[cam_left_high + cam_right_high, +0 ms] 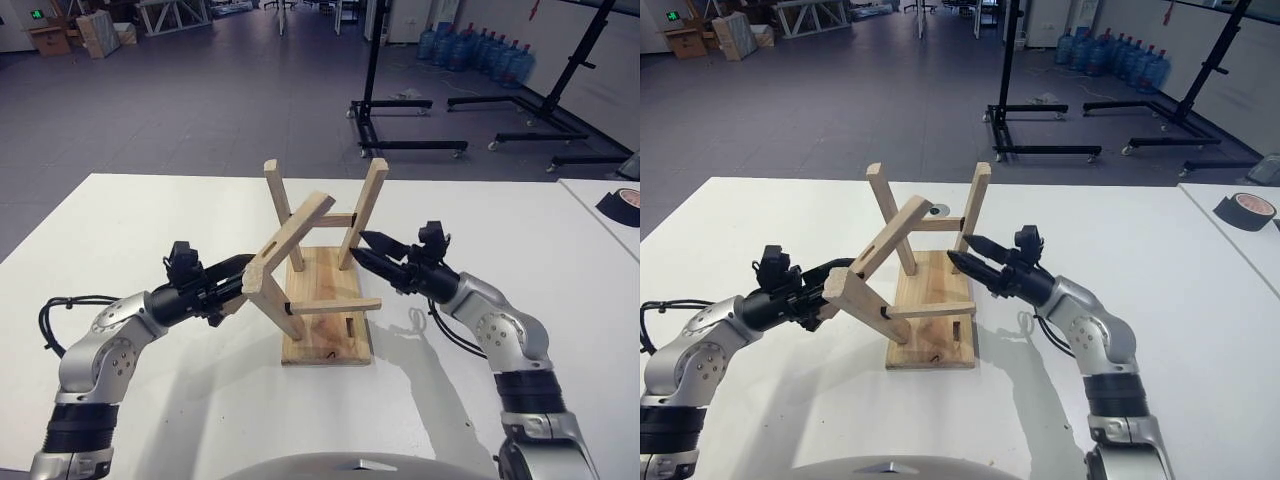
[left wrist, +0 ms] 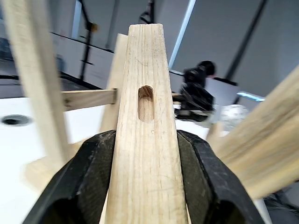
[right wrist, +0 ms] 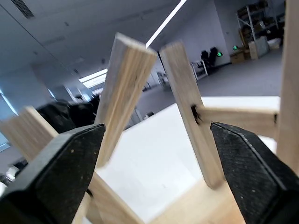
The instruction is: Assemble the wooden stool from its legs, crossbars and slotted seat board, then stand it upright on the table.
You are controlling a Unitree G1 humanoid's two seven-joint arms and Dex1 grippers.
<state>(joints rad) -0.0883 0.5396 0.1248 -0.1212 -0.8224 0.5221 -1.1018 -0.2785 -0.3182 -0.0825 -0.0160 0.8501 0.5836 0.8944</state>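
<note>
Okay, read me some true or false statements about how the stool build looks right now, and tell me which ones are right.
1. The left gripper is clamped on a tilted light wooden leg. True.
2. The right gripper holds a crossbar. False: its jaws are open and empty, beside an upright leg.
3. The slotted wooden seat board lies flat on the white table. True.
4. The stool stands finished on its legs. False: the board is underneath, the legs point up and one is tilted.
5. A black tape roll sits on the seat board. False: it lies on another table to the right.
</note>
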